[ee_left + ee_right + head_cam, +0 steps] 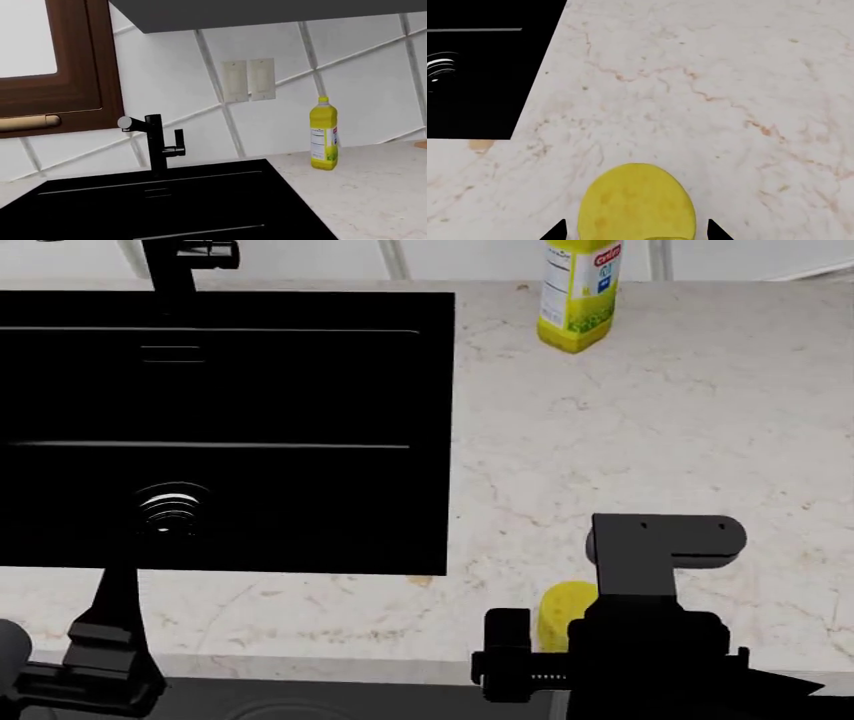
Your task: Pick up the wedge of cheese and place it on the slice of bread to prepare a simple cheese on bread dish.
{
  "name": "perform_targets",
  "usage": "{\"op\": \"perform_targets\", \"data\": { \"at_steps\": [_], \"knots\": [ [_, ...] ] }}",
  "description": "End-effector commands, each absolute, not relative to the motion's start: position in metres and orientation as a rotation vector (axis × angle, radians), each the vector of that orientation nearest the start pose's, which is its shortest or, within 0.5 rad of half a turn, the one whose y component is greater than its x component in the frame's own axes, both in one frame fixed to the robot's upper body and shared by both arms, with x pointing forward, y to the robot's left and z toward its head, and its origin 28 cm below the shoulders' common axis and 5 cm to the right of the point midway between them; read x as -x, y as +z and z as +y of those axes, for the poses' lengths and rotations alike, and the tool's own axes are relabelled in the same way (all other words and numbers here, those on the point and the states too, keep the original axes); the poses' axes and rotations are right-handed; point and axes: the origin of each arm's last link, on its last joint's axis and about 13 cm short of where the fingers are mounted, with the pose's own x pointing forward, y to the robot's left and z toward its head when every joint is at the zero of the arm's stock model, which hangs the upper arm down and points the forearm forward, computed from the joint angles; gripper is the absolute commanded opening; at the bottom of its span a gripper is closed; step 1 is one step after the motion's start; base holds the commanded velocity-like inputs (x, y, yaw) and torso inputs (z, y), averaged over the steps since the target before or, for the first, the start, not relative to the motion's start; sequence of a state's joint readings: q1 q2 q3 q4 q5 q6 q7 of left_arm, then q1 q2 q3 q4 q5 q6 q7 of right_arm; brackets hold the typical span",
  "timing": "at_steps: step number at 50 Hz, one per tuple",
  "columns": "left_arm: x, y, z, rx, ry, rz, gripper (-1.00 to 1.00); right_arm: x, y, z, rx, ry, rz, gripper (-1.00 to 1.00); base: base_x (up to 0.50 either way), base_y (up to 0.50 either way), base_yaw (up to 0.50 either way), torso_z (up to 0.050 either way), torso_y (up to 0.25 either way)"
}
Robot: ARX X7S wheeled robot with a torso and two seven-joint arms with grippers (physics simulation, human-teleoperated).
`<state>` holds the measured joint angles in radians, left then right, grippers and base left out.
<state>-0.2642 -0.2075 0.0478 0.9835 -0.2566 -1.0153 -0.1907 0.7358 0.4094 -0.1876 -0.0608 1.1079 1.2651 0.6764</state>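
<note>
The wedge of cheese (637,205) is a small plain yellow chunk lying on the pale marble counter (707,75), near its front edge. In the head view the wedge of cheese (566,612) peeks out beside my right arm (661,570). My right gripper (635,231) is open, one black fingertip (557,231) on each side of the cheese with a gap to it. My left arm (107,650) is low at the front left, in front of the sink; its jaws do not show clearly. The slice of bread is out of view.
A black sink (400,430) with a black faucet (157,142) fills the counter's left part. A yellow labelled bottle (577,295) stands at the back by the tiled wall (360,90). The counter's front edge (334,665) runs just behind the arms.
</note>
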Motion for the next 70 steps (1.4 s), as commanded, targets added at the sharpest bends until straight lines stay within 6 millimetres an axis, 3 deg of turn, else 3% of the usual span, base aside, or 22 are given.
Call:
{"op": "perform_targets", "data": {
  "at_steps": [1,11,12,21,31,37,51,70],
  "knots": [
    [-0.187,0.182,0.211,-0.080,-0.056,-0.211,1.00,-0.287,0.154,-0.121,-0.019,0.051,0.638,1.00,0.00,0.00,0.00,0.000,0.000],
    [-0.186,0.182,0.211,-0.081,-0.057,-0.211,1.00,-0.286,0.152,-0.121,-0.009,0.048,0.635,1.00,0.00,0.00,0.00,0.000,0.000],
    [-0.186,0.182,0.211,-0.081,-0.057,-0.210,1.00,-0.286,0.155,-0.121,-0.008,0.043,0.620,-1.00,0.00,0.00,0.00,0.000,0.000],
    [-0.187,0.182,0.210,-0.082,-0.057,-0.210,1.00,-0.274,0.182,-0.115,0.063,0.048,0.548,-1.00,0.00,0.00,0.00,0.000,0.000],
    [-0.187,0.182,0.210,-0.081,-0.061,-0.210,1.00,-0.241,0.235,-0.120,0.084,0.017,0.413,-1.00,0.00,0.00,0.00,0.000,0.000],
    [-0.187,0.182,0.210,-0.082,-0.061,-0.209,1.00,-0.222,0.256,-0.122,0.080,0.012,0.369,-1.00,0.00,0.00,0.00,0.000,0.000],
    [-0.187,0.182,0.210,-0.083,-0.060,-0.208,1.00,-0.195,0.269,-0.136,0.072,-0.047,0.323,-1.00,0.00,0.00,0.00,0.000,0.000],
    [-0.187,0.182,0.210,-0.081,-0.062,-0.211,1.00,-0.195,0.267,-0.135,0.091,-0.032,0.306,-1.00,0.00,-0.26,0.00,0.000,0.000]
  ]
}}
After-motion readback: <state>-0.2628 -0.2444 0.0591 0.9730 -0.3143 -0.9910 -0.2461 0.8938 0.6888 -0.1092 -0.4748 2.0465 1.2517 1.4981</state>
